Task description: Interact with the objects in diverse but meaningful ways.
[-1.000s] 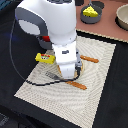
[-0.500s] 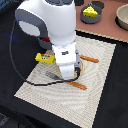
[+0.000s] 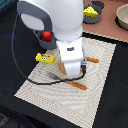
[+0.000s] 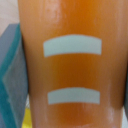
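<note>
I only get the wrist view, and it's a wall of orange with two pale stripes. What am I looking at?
Observer: A golden bread loaf. The exterior view shows it held in the gripper just above a woven placemat, right under the arm.
Operator: Anything beside it?
Observer: A yellow butter block lies at the placemat's edge, on the exterior view's left.
Operator: More food?
Observer: A red tomato sits beyond the butter, off the placemat.

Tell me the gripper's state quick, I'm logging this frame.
Gripper: partly open, gripping, down at the bread loaf that fills the wrist view.
</note>
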